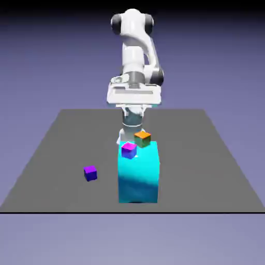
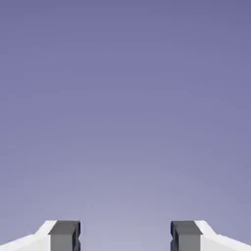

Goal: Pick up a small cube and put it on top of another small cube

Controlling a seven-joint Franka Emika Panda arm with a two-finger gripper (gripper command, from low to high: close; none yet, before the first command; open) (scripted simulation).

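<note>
Not everything is stacked yet: the violet cube [image 1: 90,173] sits alone at eight o'clock from the cyan block [image 1: 138,173]; the gripper [image 2: 125,235] is spread, empty.

White arm [image 1: 135,57]: folded upright at the rear, wrist level. Claw [image 2: 125,236]: grey fingertips [image 2: 64,235] wide apart, nothing between them.

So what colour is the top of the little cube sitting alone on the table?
Violet, clearest in the exterior view.
</note>
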